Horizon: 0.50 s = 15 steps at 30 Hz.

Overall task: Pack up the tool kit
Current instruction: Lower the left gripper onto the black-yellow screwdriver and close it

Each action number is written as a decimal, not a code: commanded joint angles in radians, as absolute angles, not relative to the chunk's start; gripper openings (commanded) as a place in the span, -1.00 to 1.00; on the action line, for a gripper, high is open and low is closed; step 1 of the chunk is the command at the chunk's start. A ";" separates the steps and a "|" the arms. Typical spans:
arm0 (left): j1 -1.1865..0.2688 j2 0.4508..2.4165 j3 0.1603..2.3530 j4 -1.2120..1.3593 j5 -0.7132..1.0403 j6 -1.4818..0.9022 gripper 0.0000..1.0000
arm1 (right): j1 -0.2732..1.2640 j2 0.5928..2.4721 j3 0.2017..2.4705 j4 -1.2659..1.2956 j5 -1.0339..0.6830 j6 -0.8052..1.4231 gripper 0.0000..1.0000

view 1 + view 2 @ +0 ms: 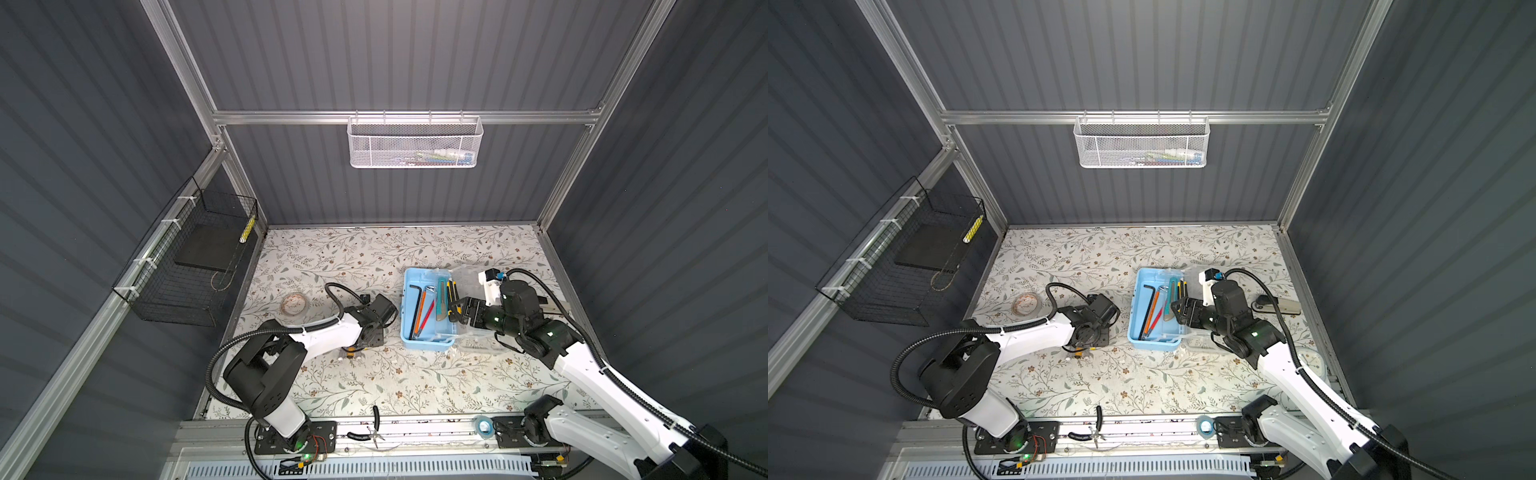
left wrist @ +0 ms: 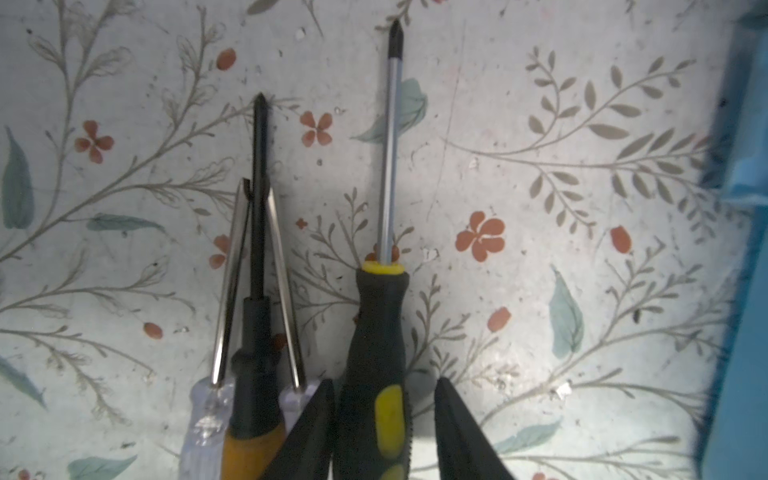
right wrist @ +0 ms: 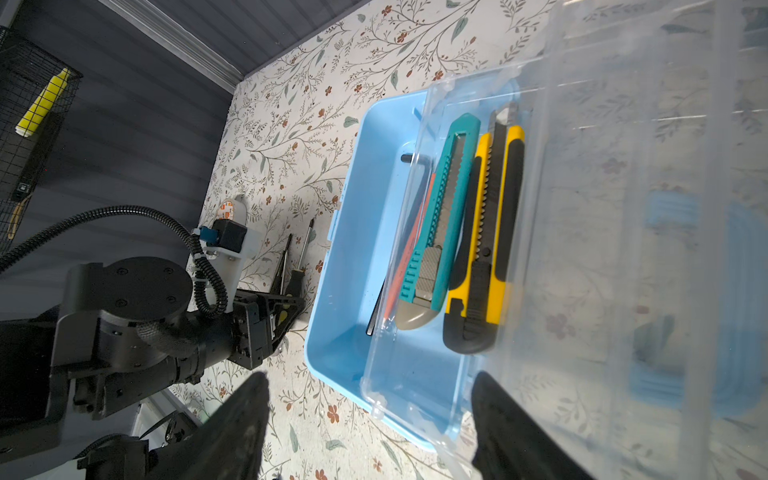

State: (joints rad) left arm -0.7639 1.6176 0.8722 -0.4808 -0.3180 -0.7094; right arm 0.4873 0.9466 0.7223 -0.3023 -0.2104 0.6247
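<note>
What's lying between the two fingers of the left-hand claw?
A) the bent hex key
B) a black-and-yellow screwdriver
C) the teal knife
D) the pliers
B: the left wrist view shows the black-and-yellow screwdriver on the table, with the fingers of the left gripper either side of its handle; the teal knife and the hex key lie in the blue box.

Bare tabletop (image 1: 353,257) behind light-blue box (image 1: 426,344); clear lid (image 1: 467,276) along its right side
</note>
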 commanded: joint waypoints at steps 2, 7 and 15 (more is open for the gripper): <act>-0.759 1.638 0.875 -0.481 -0.327 -0.719 -0.27 | 0.492 0.946 0.707 -0.290 -0.210 0.629 0.54; -0.758 1.647 0.884 -0.484 -0.335 -0.713 -0.33 | 0.492 0.950 0.706 -0.288 -0.205 0.629 0.54; -0.759 1.632 0.914 -0.517 -0.360 -0.699 -0.84 | 0.493 0.938 0.710 -0.297 -0.192 0.625 0.55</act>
